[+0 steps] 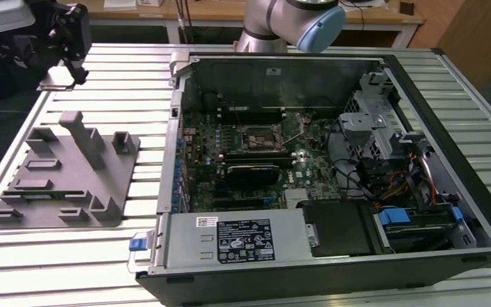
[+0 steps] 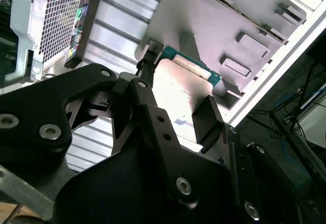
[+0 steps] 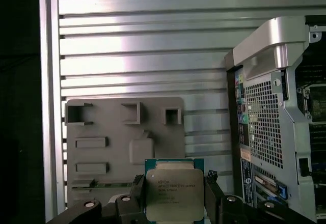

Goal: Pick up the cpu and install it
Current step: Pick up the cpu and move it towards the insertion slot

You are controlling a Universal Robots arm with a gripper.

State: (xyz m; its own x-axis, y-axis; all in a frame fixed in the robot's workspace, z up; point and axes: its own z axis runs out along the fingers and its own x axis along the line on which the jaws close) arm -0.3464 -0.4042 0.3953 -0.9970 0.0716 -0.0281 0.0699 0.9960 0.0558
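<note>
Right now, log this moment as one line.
hand: shut on cpu | cpu: held clear of gray fixture tray, outside computer case | motherboard socket: no cpu seated

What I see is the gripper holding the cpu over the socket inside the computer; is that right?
No. The gripper holds the cpu outside the computer, above the slatted table by the gray tray, not over the socket; the first wrist view shows it.

One cpu [image 3: 174,196]; one hand [image 3: 174,186]; one computer case [image 1: 271,73]; one grey tray [image 1: 58,173]
</note>
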